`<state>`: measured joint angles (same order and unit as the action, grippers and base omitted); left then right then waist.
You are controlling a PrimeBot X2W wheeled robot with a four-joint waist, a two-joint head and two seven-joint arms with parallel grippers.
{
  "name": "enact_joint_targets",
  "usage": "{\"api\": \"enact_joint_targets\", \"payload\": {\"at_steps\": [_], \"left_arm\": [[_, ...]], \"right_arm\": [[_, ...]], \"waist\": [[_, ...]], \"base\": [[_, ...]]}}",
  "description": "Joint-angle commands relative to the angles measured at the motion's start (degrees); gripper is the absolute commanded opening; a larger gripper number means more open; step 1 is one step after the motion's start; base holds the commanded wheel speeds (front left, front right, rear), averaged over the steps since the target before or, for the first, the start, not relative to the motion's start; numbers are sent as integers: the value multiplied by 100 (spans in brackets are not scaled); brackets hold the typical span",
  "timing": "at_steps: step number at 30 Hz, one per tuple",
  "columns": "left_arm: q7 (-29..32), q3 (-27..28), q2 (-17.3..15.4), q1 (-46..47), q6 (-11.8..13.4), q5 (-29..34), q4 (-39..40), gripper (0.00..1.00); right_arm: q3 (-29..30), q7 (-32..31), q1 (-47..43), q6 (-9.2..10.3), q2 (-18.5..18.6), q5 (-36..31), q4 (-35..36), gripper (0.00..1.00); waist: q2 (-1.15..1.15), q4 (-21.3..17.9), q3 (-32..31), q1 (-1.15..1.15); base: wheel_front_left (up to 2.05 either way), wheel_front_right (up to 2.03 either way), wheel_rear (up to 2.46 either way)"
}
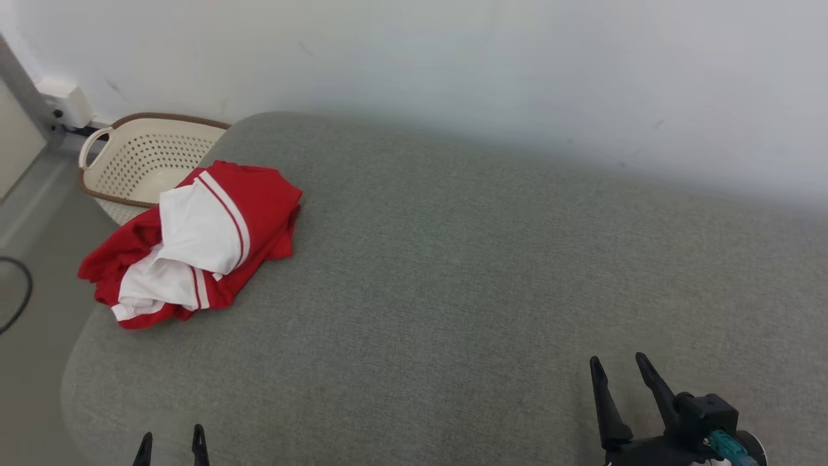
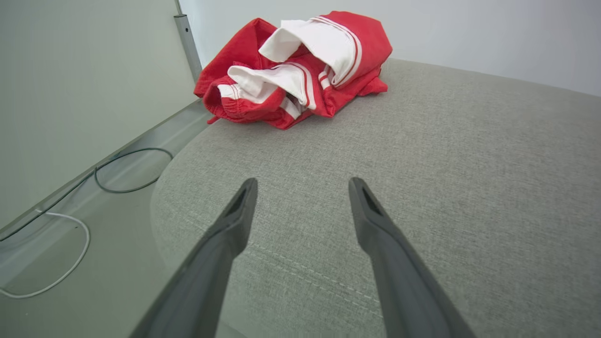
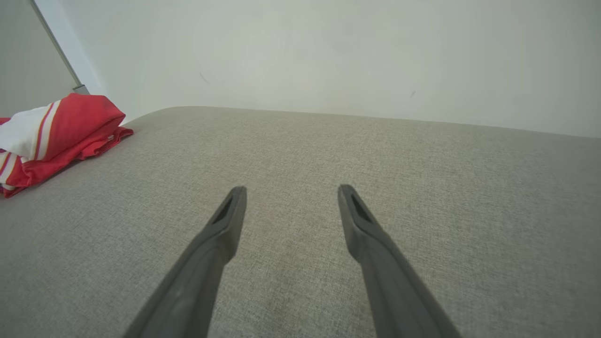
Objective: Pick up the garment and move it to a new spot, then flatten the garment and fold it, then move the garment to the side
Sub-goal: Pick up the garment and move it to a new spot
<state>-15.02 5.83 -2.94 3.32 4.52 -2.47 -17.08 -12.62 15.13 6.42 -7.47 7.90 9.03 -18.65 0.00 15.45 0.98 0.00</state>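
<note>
Fingers of left gripper (image 1: 171, 441) and right gripper (image 1: 617, 360) spread, holding nothing, at near edge. Crumpled red-and-white fabric garment (image 1: 194, 249) lies far left, at left edge of grey fabric cushion (image 1: 453, 259); open surface stretches right.

A grey fabric-covered cushion (image 1: 485, 259) with rounded corners carries a crumpled red-and-white garment (image 1: 194, 246), which lies bunched near its far left corner and reaches the left edge.

Before me lies a grey upholstered cushion (image 1: 491, 259), its near edge stitched with a pale seam and its far edge against a white wall (image 1: 453, 58). At my left stands a cream perforated basket (image 1: 139, 158) with a brown rim, beside the cushion's far corner. A dark cable (image 1: 19, 298) and a white cable (image 2: 70, 263) lie on the floor.
</note>
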Motion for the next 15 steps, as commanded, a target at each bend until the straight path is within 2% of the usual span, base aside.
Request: {"api": "enact_joint_targets", "payload": {"at_steps": [1,5,15], "left_arm": [[-24,16,-3,-19,-28,-5,-35,100],[-25,42,0,-13,1,-3,33,100],[-24,128,2,62,-178,-194,-65,100]], "right_arm": [[-17,2,50,-4,-14,9,-72,100],[-42,3,130,-4,-22,6,-156,100],[24,3,138,-4,-35,230,-145,100]], "waist": [[0,257,66,0],[0,426,93,0],[0,682,145,0]], "base": [[0,0,0],[0,0,0],[0,0,0]]}}
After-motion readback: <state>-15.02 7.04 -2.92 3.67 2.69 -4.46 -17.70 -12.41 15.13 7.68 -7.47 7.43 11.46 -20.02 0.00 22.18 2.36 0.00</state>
